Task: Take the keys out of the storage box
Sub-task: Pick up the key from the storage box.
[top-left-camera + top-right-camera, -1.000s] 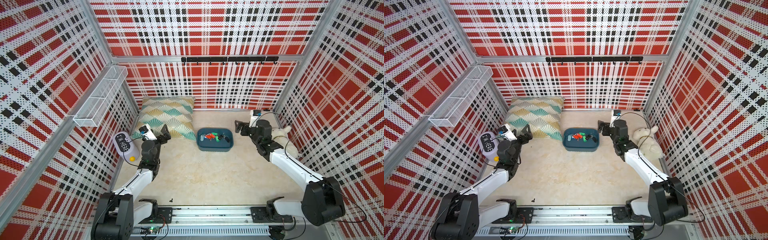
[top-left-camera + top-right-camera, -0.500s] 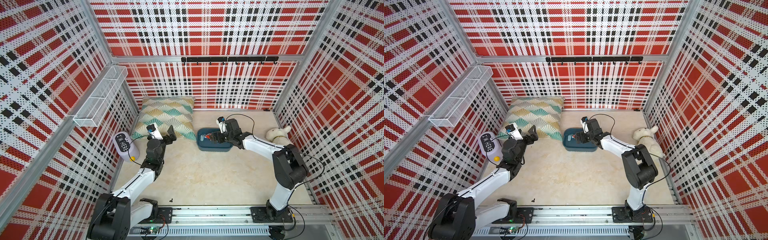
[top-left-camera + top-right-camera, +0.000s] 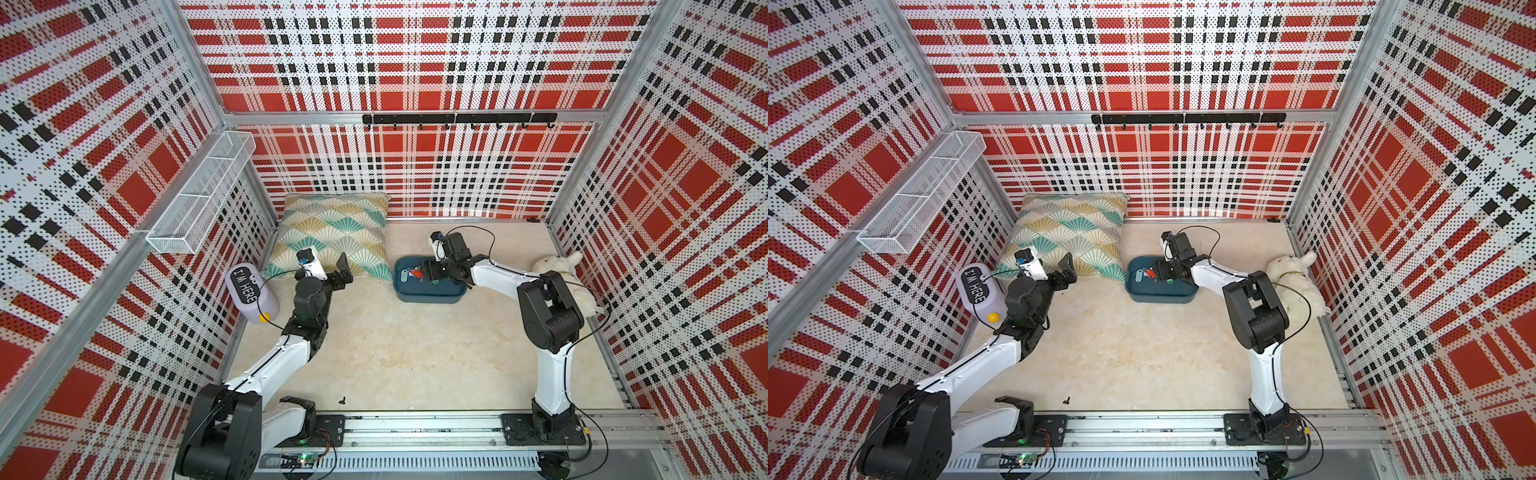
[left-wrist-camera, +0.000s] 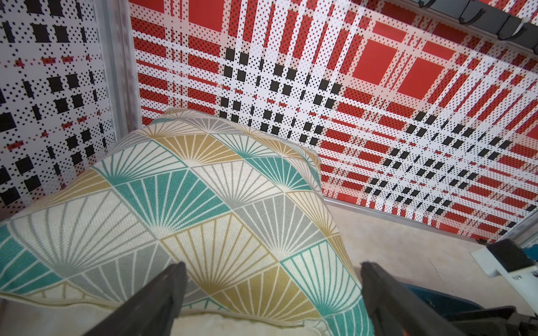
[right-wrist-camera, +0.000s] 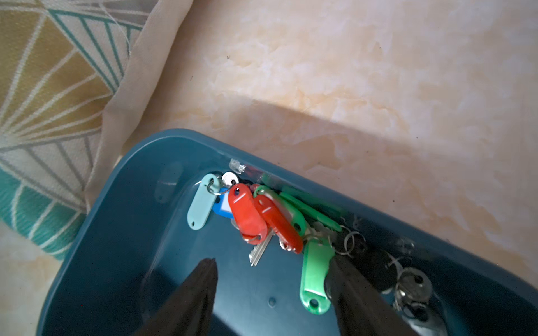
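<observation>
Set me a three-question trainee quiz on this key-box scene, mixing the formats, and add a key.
1. True or false: the keys lie in the storage box.
2. The right gripper is: A shut on a red tag; B open over the box; C parked away from the box.
3. What colour is the tag beside the right fingertip?
Key: 1 true; 2 B; 3 green.

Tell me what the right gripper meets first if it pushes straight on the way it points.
Likely the keys in the storage box: the red-tagged bunch lies just ahead of the right gripper, between its jaws, though depth is unclear.
</observation>
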You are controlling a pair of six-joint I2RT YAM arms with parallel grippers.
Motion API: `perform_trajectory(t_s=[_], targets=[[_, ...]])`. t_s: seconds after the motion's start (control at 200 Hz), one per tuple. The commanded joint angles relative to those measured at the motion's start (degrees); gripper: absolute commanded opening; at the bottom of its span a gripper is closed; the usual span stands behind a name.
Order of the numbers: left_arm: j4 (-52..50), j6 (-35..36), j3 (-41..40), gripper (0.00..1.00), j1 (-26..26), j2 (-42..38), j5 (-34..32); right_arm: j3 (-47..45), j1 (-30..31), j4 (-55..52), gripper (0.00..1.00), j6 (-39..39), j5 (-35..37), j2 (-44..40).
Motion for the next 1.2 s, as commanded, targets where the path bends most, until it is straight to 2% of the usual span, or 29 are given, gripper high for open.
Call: perform_trajectory(t_s=[0.0, 0.391, 0.626, 0.767, 1.197], targets=[[-0.1, 1.2, 1.5, 0.99, -0.3, 0.6, 0.3, 2.4, -0.2, -1.9, 0.68, -0.4, 1.3, 2.8], [-0.2, 1.5, 1.5, 1.00, -0.3, 0.9, 1.1, 7.7, -0.2, -3.7, 0.63, -0.4, 0.1, 8.7], [-0.3, 1.6, 1.8, 1.00, -0.3, 1.5, 1.2, 9.1, 0.2, -3.7, 0.52, 0.9, -0.2, 10.9], [-0.4, 1.6, 1.9, 1.00, -0.3, 1.4, 1.3, 9.4, 0.6, -4.3, 0.39, 0.7, 1.7, 10.6], [-0.5, 1.6, 1.9, 1.00, -0.2, 1.4, 1.7, 8.0, 0.9, -4.2, 0.12, -0.3, 2.6, 6.3]])
